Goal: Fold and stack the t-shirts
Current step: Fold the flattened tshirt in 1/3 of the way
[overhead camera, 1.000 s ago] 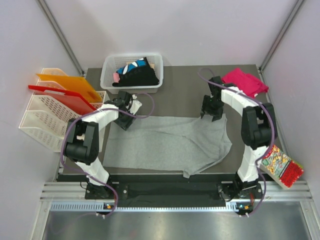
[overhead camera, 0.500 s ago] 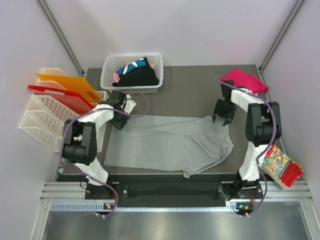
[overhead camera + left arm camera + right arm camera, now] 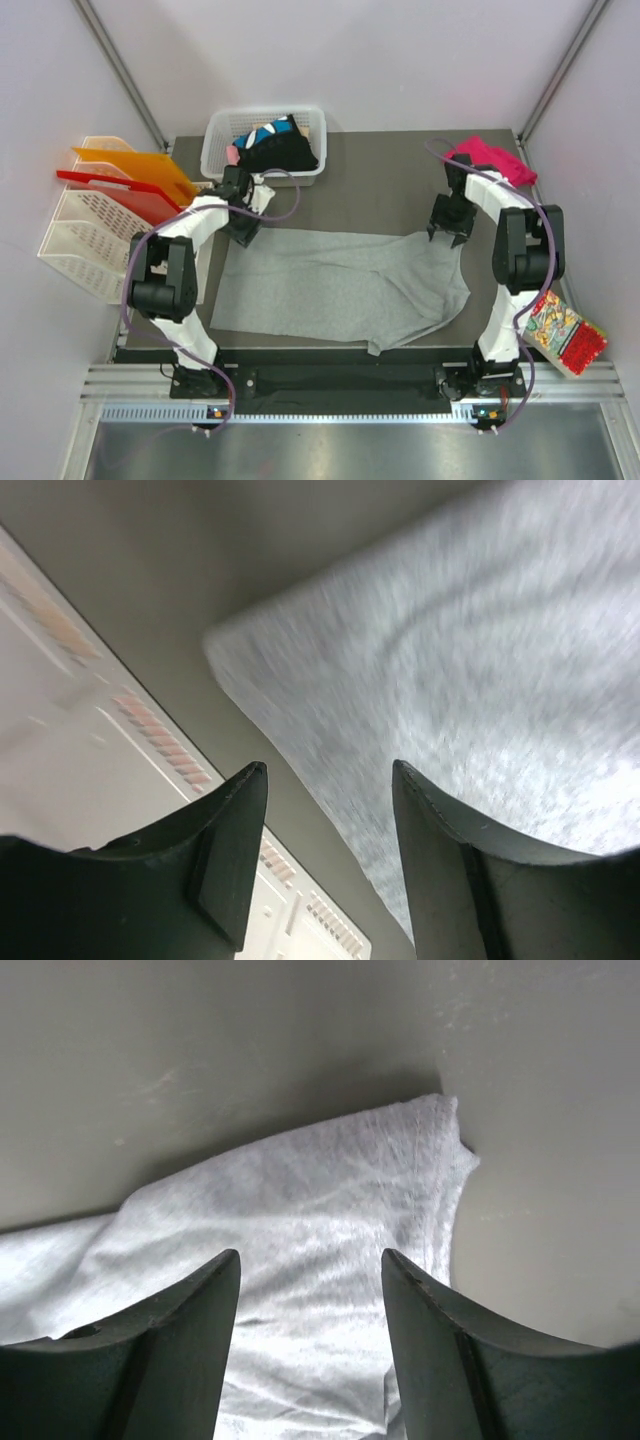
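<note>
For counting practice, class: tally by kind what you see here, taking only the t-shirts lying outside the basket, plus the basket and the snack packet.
Grey t-shirt: 1
Pink t-shirt: 1
White basket: 1
Snack packet: 1
Total: 4

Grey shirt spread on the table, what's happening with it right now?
Both arms are at the grey t-shirt, laid out folded in half. The left pincer hovers open over its far left corner, the right pincer over its far right corner, also open; neither grips cloth. The pink shirt lies back right; black shirts sit in the basket.
</note>
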Action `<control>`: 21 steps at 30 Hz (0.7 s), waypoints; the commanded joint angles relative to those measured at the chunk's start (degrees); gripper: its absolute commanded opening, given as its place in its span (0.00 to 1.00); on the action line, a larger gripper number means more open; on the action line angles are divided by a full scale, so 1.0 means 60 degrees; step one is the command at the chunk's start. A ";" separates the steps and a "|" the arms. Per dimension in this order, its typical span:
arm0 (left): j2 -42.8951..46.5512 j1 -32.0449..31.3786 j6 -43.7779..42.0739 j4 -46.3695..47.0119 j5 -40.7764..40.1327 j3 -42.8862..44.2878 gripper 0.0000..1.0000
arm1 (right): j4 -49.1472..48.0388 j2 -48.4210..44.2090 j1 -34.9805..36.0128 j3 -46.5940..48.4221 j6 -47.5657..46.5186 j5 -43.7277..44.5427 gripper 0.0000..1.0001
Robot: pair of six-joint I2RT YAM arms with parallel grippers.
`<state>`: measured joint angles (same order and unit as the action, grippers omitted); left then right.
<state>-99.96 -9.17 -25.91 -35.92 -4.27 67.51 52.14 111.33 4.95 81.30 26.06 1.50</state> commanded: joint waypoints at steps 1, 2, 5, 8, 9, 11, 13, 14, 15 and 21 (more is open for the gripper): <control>-0.0228 -0.0171 0.0217 -0.0106 0.0405 0.1241 0.59 | 0.0655 -0.1107 0.0127 0.0966 -0.0228 0.0525 0.60; -0.0316 -0.0171 0.0261 -0.0107 0.0419 0.1404 0.59 | 0.0728 -0.1137 0.0127 0.1156 -0.0242 0.0657 0.60; -0.0741 -0.0186 0.0305 -0.0092 0.0390 0.1873 0.59 | 0.0729 -0.1094 0.0083 0.1202 -0.0184 0.0805 0.61; -0.1195 -0.0186 0.0290 0.0054 0.0287 0.1933 0.59 | 0.0700 -0.0816 0.0083 0.0853 -0.0111 0.0601 0.60; -0.1356 -0.0186 0.0261 0.0054 0.0273 0.1875 0.58 | 0.0511 -0.0859 0.0098 0.0676 -0.0067 0.0528 0.60; -0.1415 -0.0186 0.0144 0.0069 0.0346 0.1772 0.57 | 0.0320 -0.0962 0.0112 0.0136 0.0050 0.0396 0.60; -0.1343 -0.0186 0.0086 0.0084 0.0520 0.1553 0.56 | 0.0202 -0.1035 0.0112 -0.0130 0.0065 0.0293 0.60; -0.1284 -0.0171 0.0013 0.0026 0.0609 0.1479 0.56 | 0.0173 -0.1064 0.0112 -0.0378 0.0109 0.0278 0.60; -0.1197 -0.0186 -0.0017 -0.0033 0.0653 0.1377 0.56 | 0.0143 -0.1079 0.0112 -0.0453 0.0124 0.0220 0.60; -0.1385 -0.0200 -0.0222 -0.0326 0.1152 0.1113 0.56 | 0.0055 -0.0553 0.0127 -0.0323 0.0182 0.0015 0.60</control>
<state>-108.62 -10.24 -25.78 -36.82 -0.12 75.18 54.17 106.80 5.19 77.36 26.20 2.81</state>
